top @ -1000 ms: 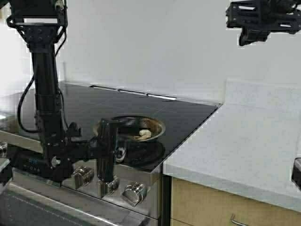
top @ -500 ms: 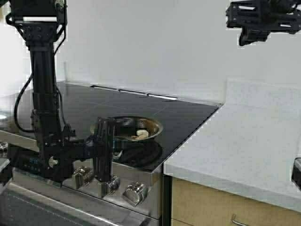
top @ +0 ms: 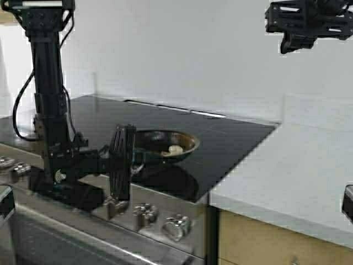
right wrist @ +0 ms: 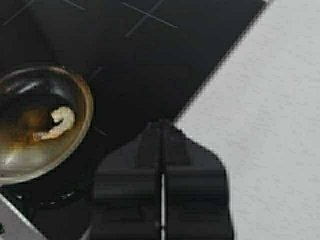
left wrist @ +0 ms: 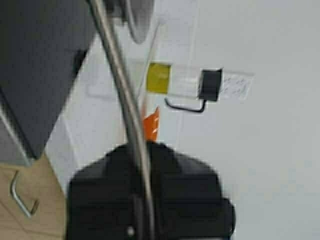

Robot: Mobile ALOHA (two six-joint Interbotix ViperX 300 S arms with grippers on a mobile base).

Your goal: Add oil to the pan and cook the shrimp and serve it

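You've got the left gripper (top: 122,165) clamped on the pan (top: 164,146) handle at the stove's (top: 231,138) front edge (shrimp (right wrist: 56,123) inside); the right gripper (right wrist: 161,150), pinched together, hangs above the white counter.

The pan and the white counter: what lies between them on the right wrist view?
Only bare black stovetop lies between the pan and the counter; the right wrist view shows it.
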